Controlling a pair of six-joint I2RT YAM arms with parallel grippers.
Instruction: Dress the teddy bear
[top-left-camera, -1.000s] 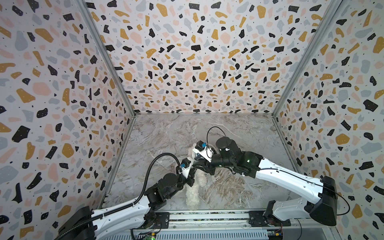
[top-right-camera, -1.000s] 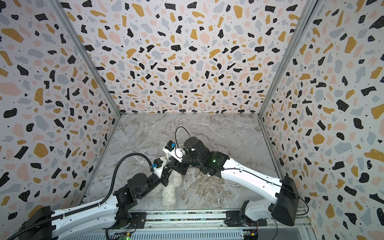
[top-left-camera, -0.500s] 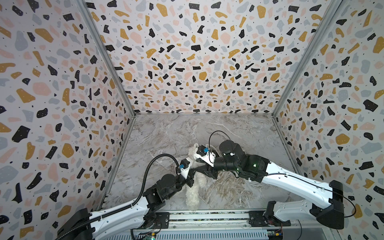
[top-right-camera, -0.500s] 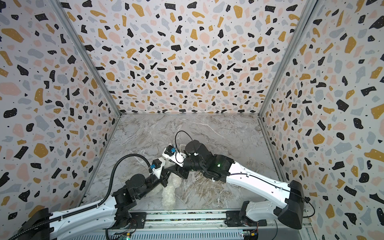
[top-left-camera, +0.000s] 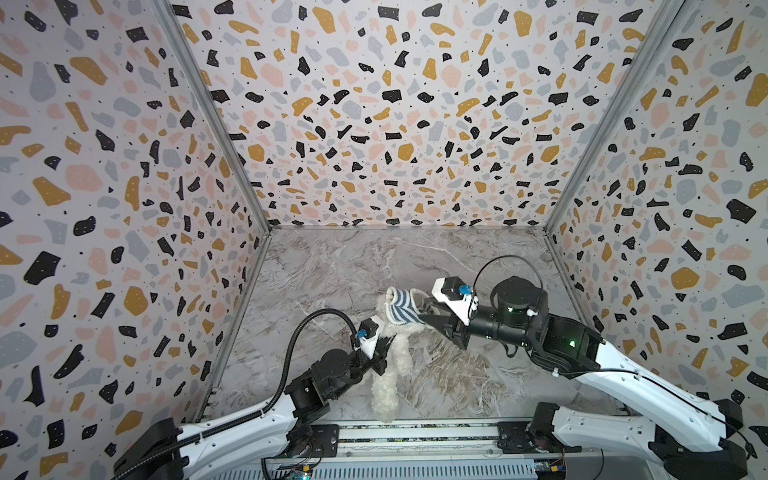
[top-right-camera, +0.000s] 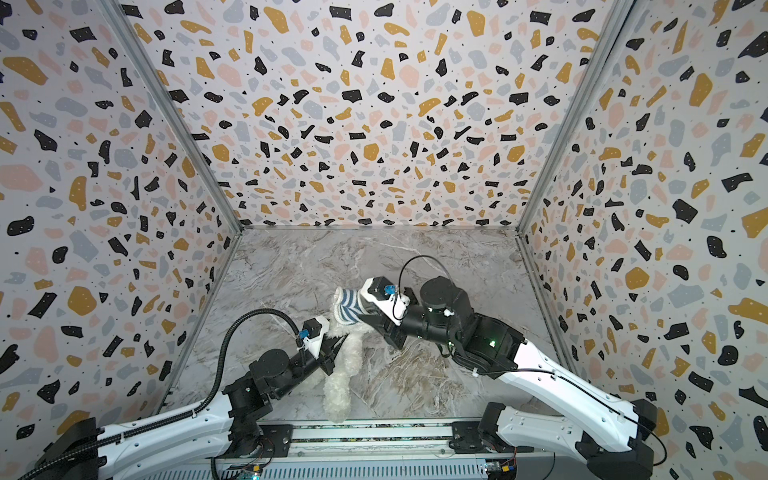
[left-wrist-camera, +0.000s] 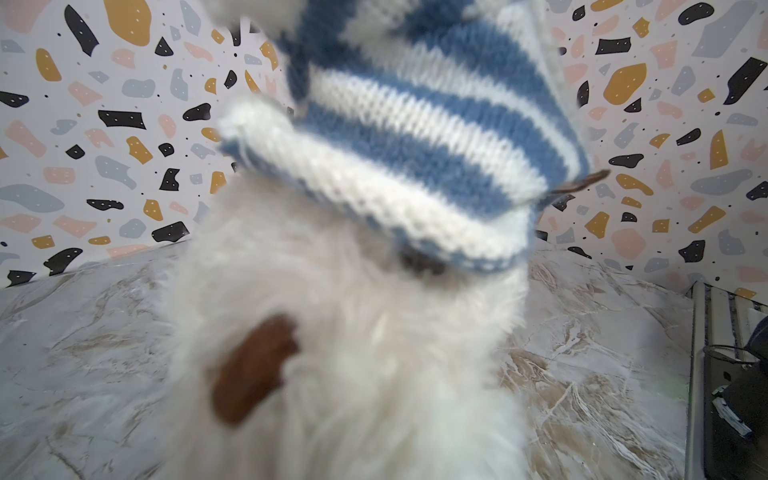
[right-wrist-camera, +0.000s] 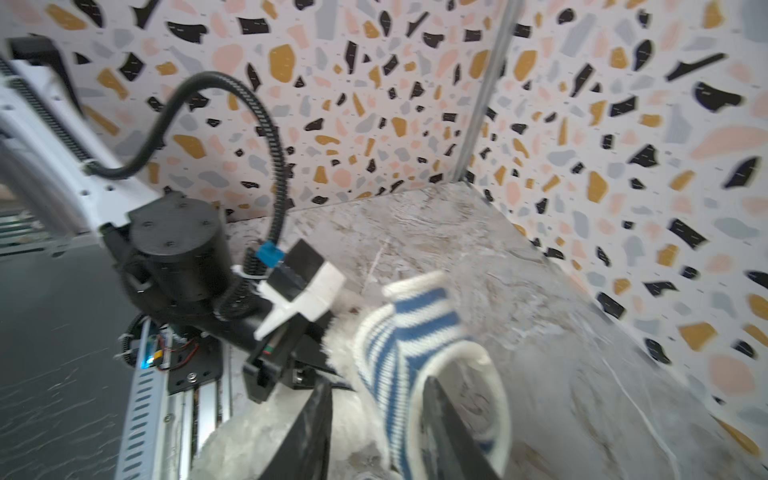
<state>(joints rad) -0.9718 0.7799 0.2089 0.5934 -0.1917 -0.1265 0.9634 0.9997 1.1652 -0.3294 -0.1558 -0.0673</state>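
Step in hand, as judged: drawing the garment down over the head of the toy, with the limbs not yet through. The left gripper (top-left-camera: 384, 353), at 9 o'clock of the body, is clamped on the teddy bear (top-left-camera: 400, 358), jaws nearly together and sunk in the fur. The teddy bear lies at about 6 o'clock on the marble-pattern table (top-left-camera: 374, 266), near the front edge, one limb trailing toward 6 o'clock. Its covering is a long, fluffy white pile, soft and likely to yield under the jaws. The striped shirt (top-left-camera: 401, 306) caps the 12 o'clock end of the bear. It is a chunky blue-and-white knit tube with a thick cream hem, stretchy by appearance. The right gripper (top-left-camera: 424, 314) enters from 3 o'clock. Its dark tapered fingers (right-wrist-camera: 311, 432) stand partly apart, one inside the hem opening and one outside, and appear to pinch the knit wall between them. Next move, as judged: pull the hem toward 6 o'clock along the body while the left gripper braces the bear, keeping the opening wide enough to clear the head.
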